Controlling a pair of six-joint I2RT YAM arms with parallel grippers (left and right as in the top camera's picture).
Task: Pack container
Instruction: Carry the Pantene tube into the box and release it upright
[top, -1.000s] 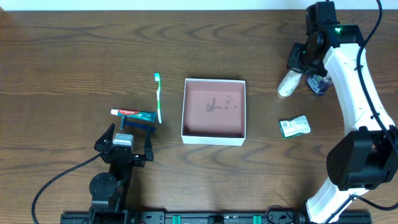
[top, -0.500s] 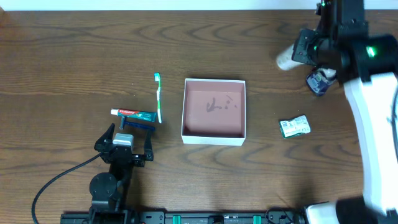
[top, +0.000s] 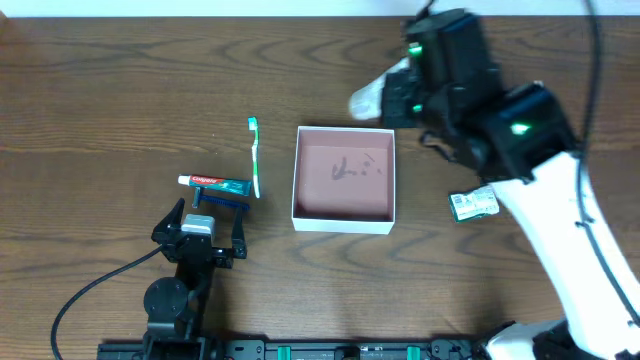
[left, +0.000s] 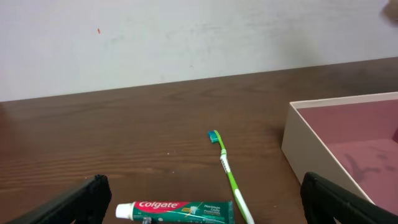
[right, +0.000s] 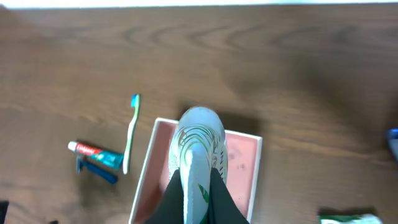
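Note:
The container (top: 343, 226) is a square white-walled box with a reddish-brown floor and a dark scribble, at the table's middle. It also shows in the left wrist view (left: 309, 144) and the right wrist view (right: 145, 169). My right gripper (top: 402, 92) is shut on a white tube with green print (top: 370, 97) and holds it in the air over the container's back edge. In the right wrist view the tube (right: 198, 140) sits between the fingers (right: 198, 182), above the box. My left gripper (top: 199, 226) is open and empty, left of the container.
A Colgate toothpaste tube (top: 213, 183), a green toothbrush (top: 255, 160) and a blue item (top: 221, 201) lie left of the container. A green packet (top: 473, 204) lies to its right. A blue object (right: 393, 140) shows at the right wrist view's edge.
My right arm has swung left with the white tube, from the far right of the table to above the container's back edge. The left arm has not moved.

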